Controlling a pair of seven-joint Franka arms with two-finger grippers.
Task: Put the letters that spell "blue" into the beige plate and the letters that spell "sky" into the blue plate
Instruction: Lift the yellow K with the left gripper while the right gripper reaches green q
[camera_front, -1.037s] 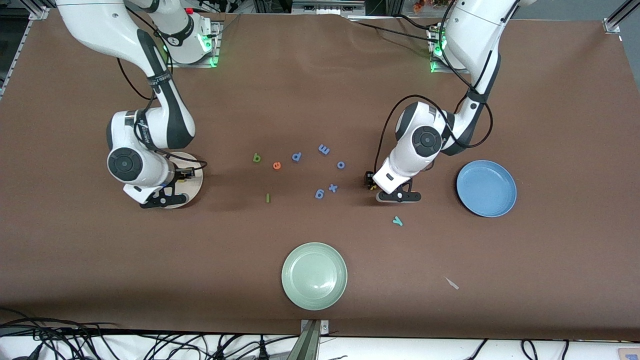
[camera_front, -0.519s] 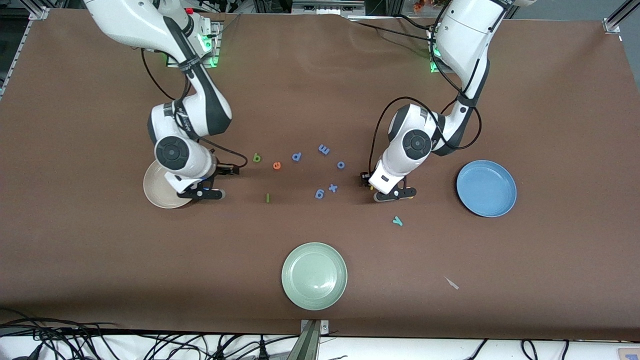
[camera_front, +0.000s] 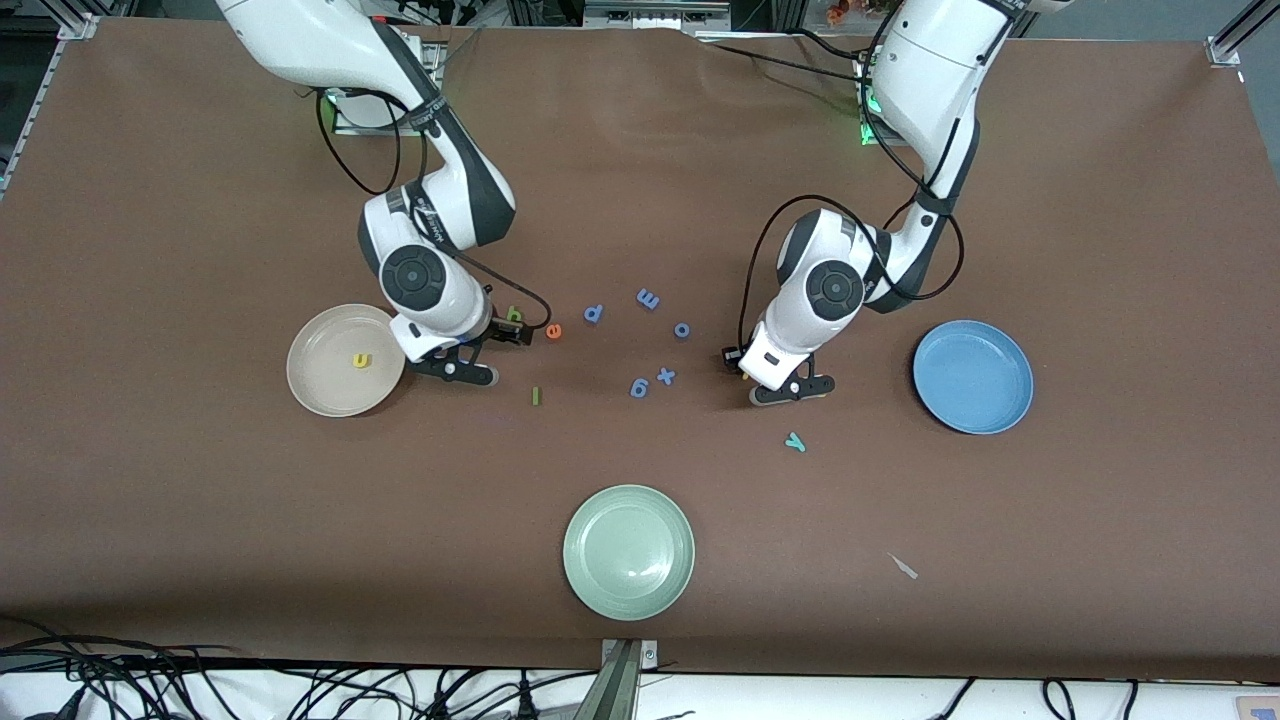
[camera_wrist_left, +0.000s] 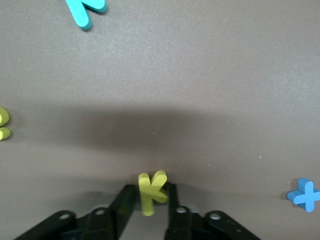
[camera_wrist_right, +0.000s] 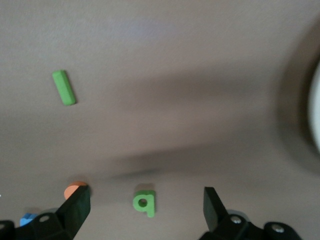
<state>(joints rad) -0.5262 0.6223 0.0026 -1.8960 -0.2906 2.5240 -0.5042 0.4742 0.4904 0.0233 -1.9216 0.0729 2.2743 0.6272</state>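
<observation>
- Left gripper (camera_wrist_left: 150, 200): low at the table between the blue plate (camera_front: 972, 376) and the blue-violet x (camera_front: 666, 376). In the left wrist view its fingers (camera_wrist_left: 122, 200) straddle the yellow k (camera_wrist_left: 151, 191); I judge it still closing on that letter, with the letter at table level.
- Right gripper (camera_wrist_right: 145, 205): spread wide, holding nothing, low over the green b (camera_wrist_right: 144, 201), which lies centred between the jaws.
- Beige plate (camera_front: 310, 385): holds the yellow u (camera_front: 361, 360); sits at 9 o'clock of the right gripper.
- Orange e (camera_front: 553, 331): on the table just beside the b, at its 3 o'clock in the front view.
- Dark green l (camera_front: 536, 396): alone on the table at 6 o'clock of the e.
- Teal y (camera_front: 795, 441): on the table at 6 o'clock of the left gripper.
- Another yellow letter (camera_wrist_left: 3, 123) shows at the edge of the left wrist view; shape cut off, probably the s.
- Handling, judged: foam letters are very light, soft and thin, so they squash and may tip or cling to a pad. Pinch across the stem or widest solid stroke, fingers straddling flat, gentle squeeze.
</observation>
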